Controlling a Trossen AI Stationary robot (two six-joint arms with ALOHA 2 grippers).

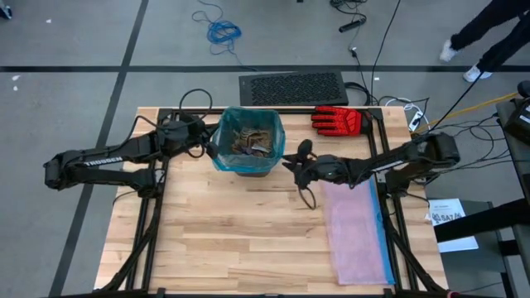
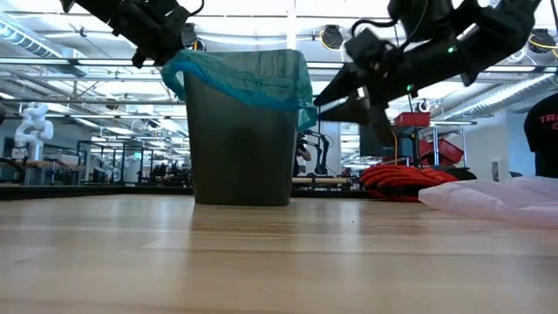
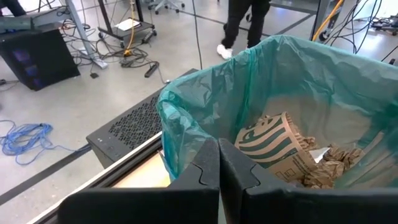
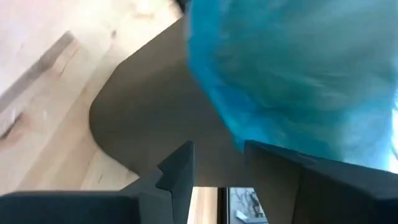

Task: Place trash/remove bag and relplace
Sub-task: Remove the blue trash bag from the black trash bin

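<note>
Dark fingers of the right gripper stand partly apart with a clear gap between them, holding nothing, just beside the right wall of the bin, level with the hanging fold of the bag. In the right wrist view its fingertips point at the dark bin side and the blue-green plastic draped over it, close to it; whether they touch it cannot be told. The right arm reaches in from the right edge of the table, stretched nearly level and pointing left.

Across the bin, the left gripper sits at the left rim, its fingers pressed together; the bag's edge lies right at their tips, but whether film is pinched between them cannot be told. The left arm comes in from the left side, elbow bent, forearm aimed right.

One bin stands at the far middle of the table, lined with one teal bag folded over its rim. Inside lies the trash: several brown crumpled paper wads and a striped paper scrap. One red-and-black glove lies far right of the bin. One pale pink bag lies flat at the near right.
</note>
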